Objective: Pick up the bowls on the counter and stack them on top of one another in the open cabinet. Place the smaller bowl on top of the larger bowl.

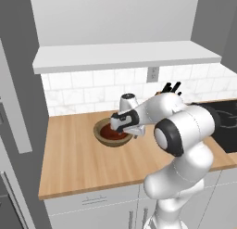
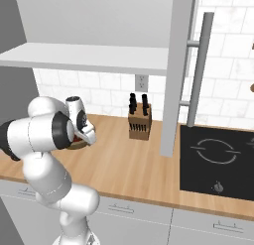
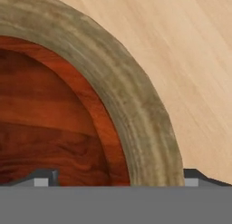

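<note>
Honey-wood desk [image 1: 74, 163]: smaller bowl [image 1: 111, 131] nested in larger bowl [image 1: 102, 137]. Your fingers [image 3: 45, 177] apart, astride tan rim; open cabinet [image 1: 125, 56] directly above.

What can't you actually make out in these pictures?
- Right base view: the stacked bowls are mostly hidden behind the robot's white arm.
- Hand view: the pale tan wooden bowl's rim and the dark reddish-brown wooden bowl are cut off by the picture edges.
</note>
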